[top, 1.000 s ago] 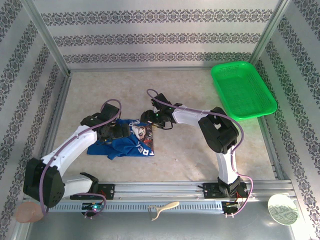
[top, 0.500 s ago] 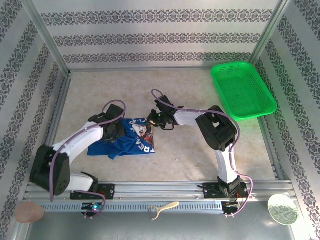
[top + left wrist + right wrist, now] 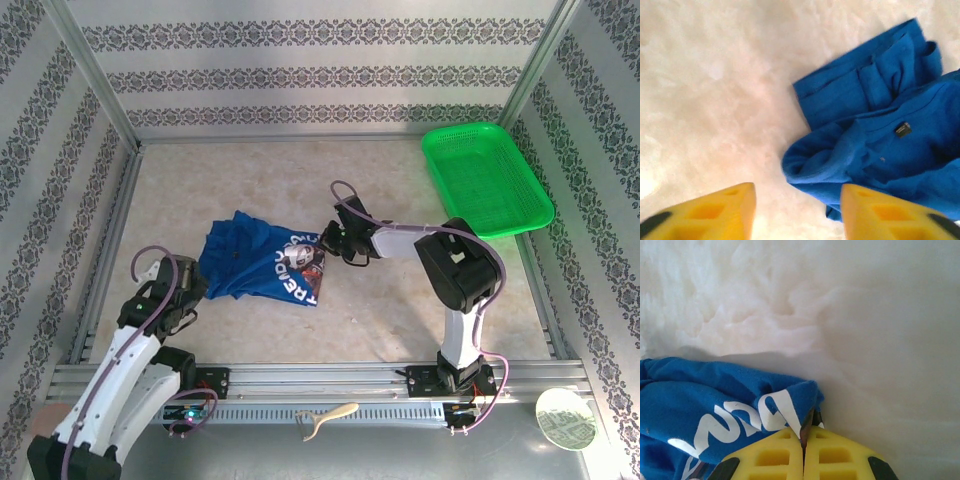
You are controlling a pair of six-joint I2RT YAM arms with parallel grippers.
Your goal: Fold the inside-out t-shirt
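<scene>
I had my left gripper point(image 3: 797, 202) hanging with its 2 fingers well apart, the arm bent close to its base. My right gripper point(image 3: 803, 440) was closed, a corner of the t-shirt point(image 3: 715, 390) pinched between the jaws, the arm stretched out low.

On my left wrist feed the t-shirt point(image 3: 890, 160) runs off the right edge, and I can't read its small dark tag point(image 3: 902, 129). On the right wrist, the pale lettering point(image 3: 789, 407) is cropped by the bottom edge.
</scene>
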